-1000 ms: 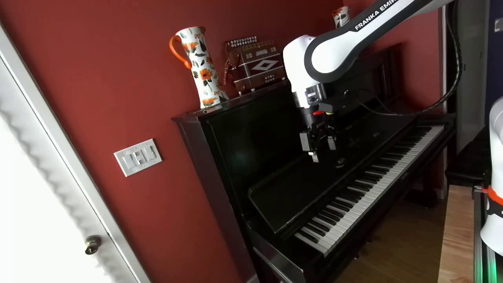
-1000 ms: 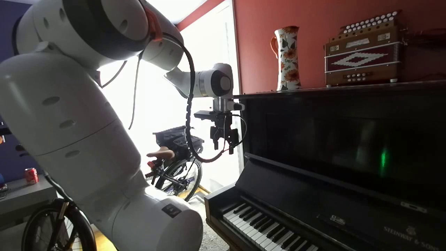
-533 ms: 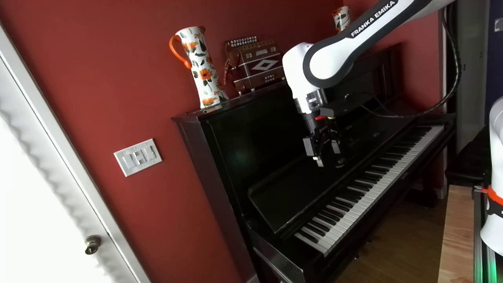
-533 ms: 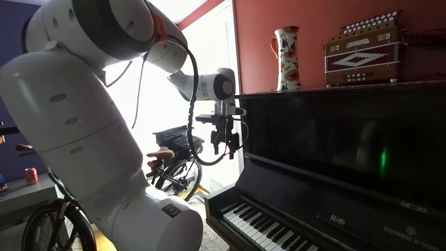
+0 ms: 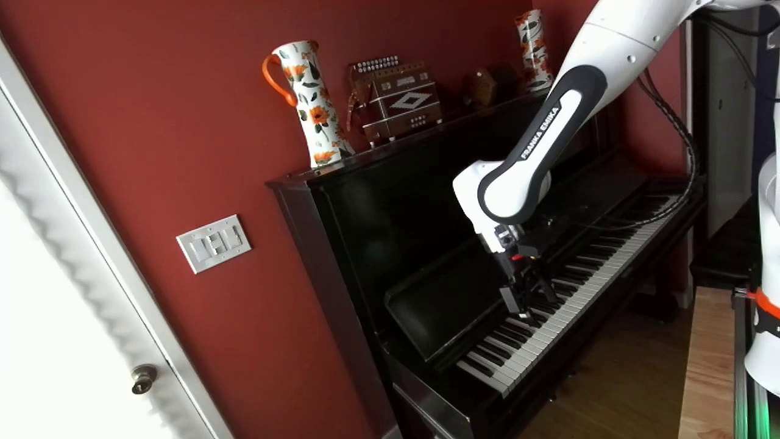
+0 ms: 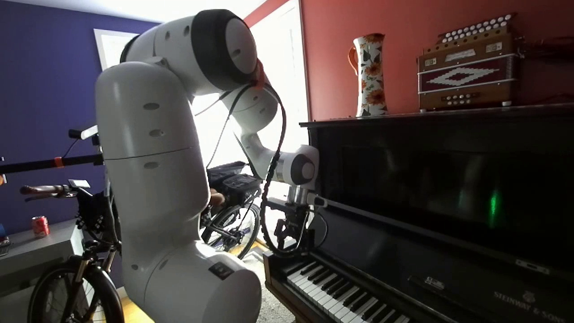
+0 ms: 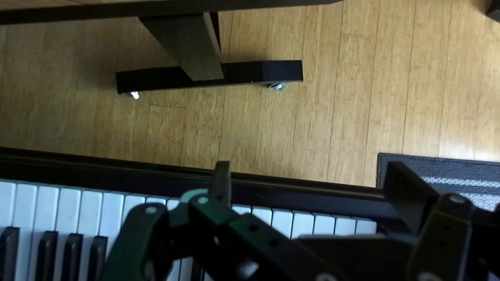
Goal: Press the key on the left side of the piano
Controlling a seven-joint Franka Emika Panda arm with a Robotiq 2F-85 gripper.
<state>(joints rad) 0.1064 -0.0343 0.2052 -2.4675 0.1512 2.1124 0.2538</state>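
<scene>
- Included, at far left in an exterior view, a white door (image 5: 67,317), then a light-switch plate (image 5: 214,244).
- Featured the black Steinway & Sons upright piano (image 5: 396,213) against a red wall (image 5: 152,122), topped with a floral pitcher (image 5: 318,110), a button accordion (image 5: 403,100) and a floral vase (image 5: 534,52).
- Held the Robotiq gripper (image 5: 541,310) over the keys (image 5: 567,312) near their left end, with jaws apart; could not tell whether touching.
- Angled the Franka Emika Panda arm (image 5: 609,49) down from upper right.

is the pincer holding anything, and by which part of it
Nothing is held: the pincer is open, its fingers apart in the wrist view.
</scene>
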